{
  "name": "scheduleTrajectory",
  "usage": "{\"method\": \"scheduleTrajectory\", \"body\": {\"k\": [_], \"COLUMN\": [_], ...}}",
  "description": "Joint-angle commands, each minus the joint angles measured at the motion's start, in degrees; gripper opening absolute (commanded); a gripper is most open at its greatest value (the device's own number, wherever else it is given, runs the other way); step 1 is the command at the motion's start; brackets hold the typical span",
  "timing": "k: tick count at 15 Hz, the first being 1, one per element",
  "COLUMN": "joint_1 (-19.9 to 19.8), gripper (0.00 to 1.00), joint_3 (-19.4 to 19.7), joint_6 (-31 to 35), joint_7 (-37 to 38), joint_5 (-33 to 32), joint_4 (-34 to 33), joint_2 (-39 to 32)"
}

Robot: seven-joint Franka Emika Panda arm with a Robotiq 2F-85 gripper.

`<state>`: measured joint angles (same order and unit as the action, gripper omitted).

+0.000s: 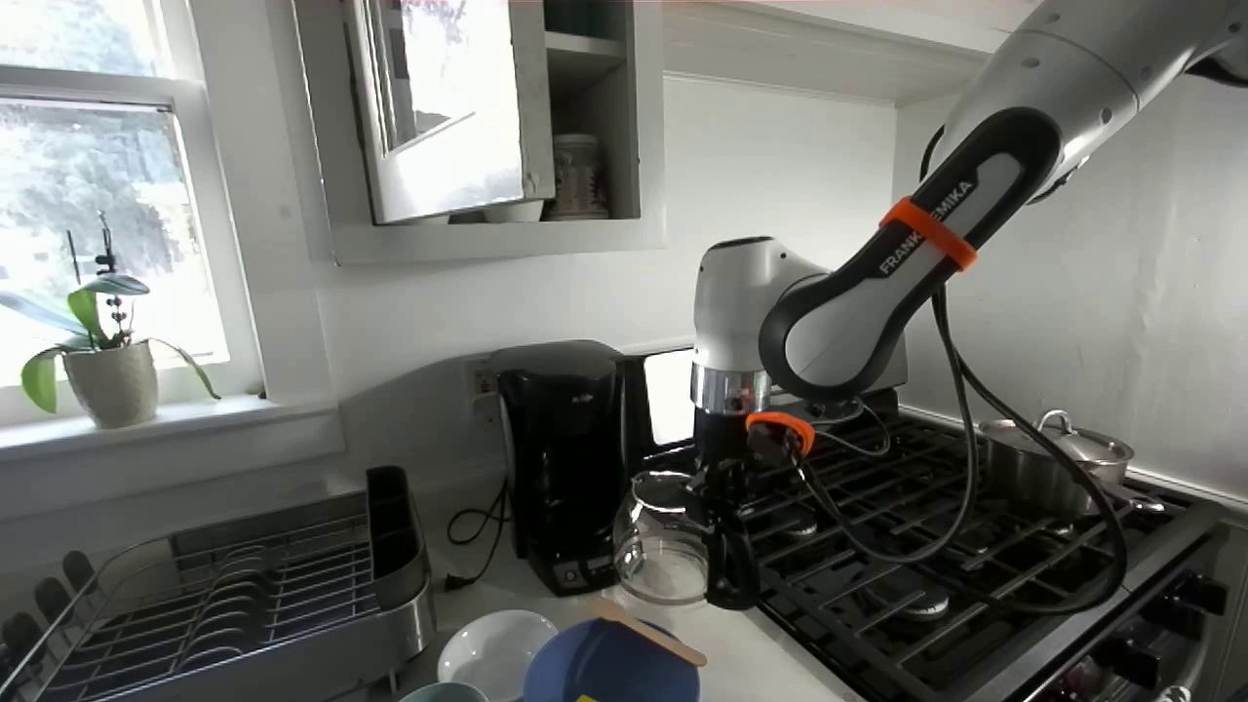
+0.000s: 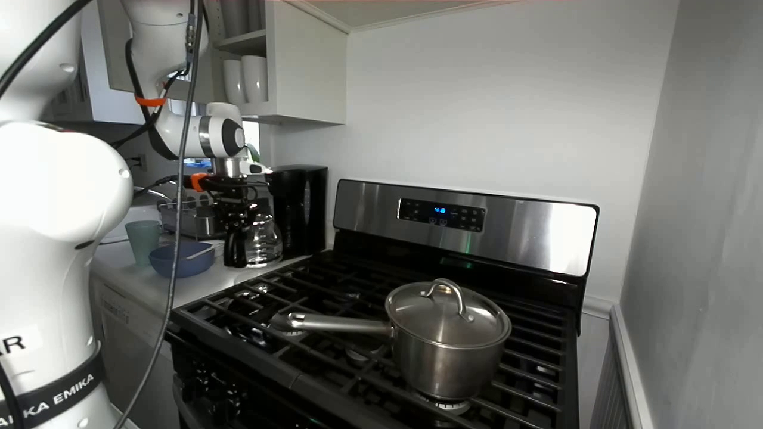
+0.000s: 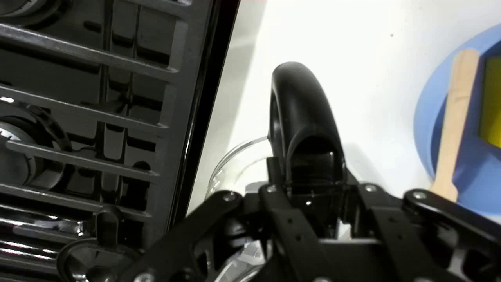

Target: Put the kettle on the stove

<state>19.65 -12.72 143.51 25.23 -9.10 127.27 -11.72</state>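
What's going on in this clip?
A white robot arm has its black two-finger gripper closed on the black loop handle of a small rounded clear glass kettle. The kettle appears to stand upright on the white counter, in front of a tall black coffee maker and beside the wide gas stove with black grates, so it has not been put there yet. A lidded stainless steel pot sits on the stove.
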Motion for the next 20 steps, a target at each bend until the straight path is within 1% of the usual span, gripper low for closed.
{"method": "scheduleTrajectory", "body": {"k": [1,4,7,10,13,17,19,20], "joint_1": [0.5,-0.5,-2.1,-4.3,-7.1,-11.5,-13.3,-13.1], "gripper": [0.08,0.08,0.08,0.08,0.08,0.08,0.08,0.08], "joint_3": [0.3,0.2,-0.4,-0.1,0.8,2.2,2.9,1.6], "joint_6": [-1.5,-7.0,-16.2,-20.9,-19.5,-17.3,-16.1,-18.4], "joint_7": [3.6,7.5,9.4,10.7,10.7,11.3,10.5,10.3], "joint_5": [0.0,0.7,4.8,6.4,8.0,7.0,7.1,6.4], "joint_4": [1.7,2.3,2.7,4.4,8.1,12.2,13.5,10.7], "joint_2": [6.4,10.9,15.7,20.6,25.9,31.0,32.3,28.7]}}
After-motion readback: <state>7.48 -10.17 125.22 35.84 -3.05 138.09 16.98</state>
